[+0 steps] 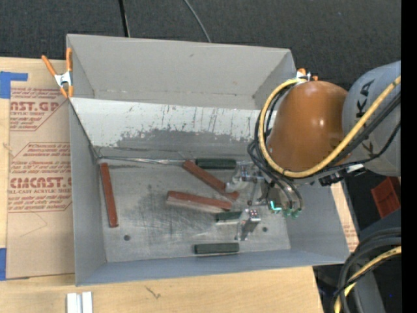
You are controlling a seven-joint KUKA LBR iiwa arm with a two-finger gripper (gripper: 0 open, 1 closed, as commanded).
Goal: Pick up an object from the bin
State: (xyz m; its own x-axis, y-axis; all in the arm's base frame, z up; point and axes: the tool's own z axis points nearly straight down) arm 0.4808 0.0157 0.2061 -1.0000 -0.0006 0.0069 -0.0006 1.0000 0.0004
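Observation:
My gripper (246,222) hangs low over the right part of the bin floor, its metal fingers (249,230) pointing down. Just left of the fingers lies a small dark block (227,217), touching or nearly touching them. A long reddish-brown stick (199,201) lies flat left of that, and a second brown stick (210,177) slants above it. A dark flat bar (215,248) rests near the front wall, below the gripper. Whether anything sits between the fingers is hidden.
Another reddish stick (109,195) lies along the left wall. A dark green bar (215,163) sits near the back wall. The left and middle of the floor hold nothing else. The arm's orange cover and cables fill the right side above the bin.

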